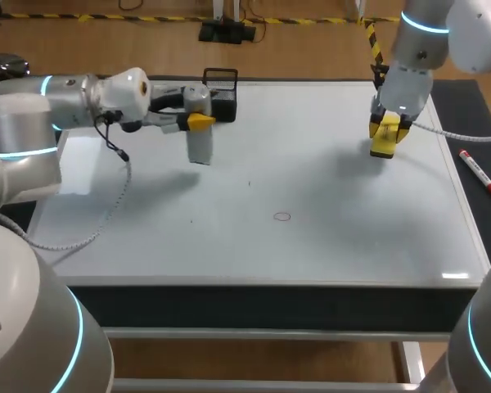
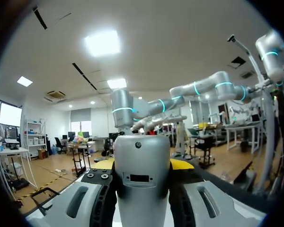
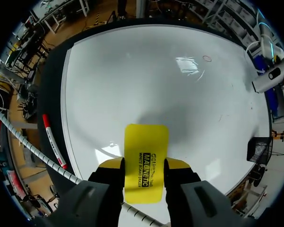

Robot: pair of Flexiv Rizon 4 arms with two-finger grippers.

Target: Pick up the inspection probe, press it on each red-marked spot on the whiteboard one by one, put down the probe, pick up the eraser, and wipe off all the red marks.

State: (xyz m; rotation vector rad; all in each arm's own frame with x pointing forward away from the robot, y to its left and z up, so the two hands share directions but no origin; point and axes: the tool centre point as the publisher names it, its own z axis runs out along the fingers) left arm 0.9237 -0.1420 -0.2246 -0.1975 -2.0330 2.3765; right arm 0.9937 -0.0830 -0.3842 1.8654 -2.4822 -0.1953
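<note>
The inspection probe (image 1: 199, 141), a silver-grey cylinder, hangs in the air over the whiteboard's (image 1: 327, 172) far left part, with my left gripper (image 1: 198, 123) shut on it. In the left wrist view the probe (image 2: 142, 182) fills the gap between the fingers. My right gripper (image 1: 386, 135) is shut on the yellow eraser (image 1: 383, 141) at the board's far right; the eraser (image 3: 146, 161) sits between its fingers (image 3: 177, 165), just above the board. One small red ring mark (image 1: 281, 216) lies near the board's middle front, and in the right wrist view the ring mark (image 3: 207, 58) is far ahead of the eraser.
A black holder (image 1: 221, 94) stands at the board's far edge behind the probe. A red marker pen (image 1: 480, 174) lies on the dark mat right of the board. A tiny dark speck (image 1: 249, 183) is on the board's middle.
</note>
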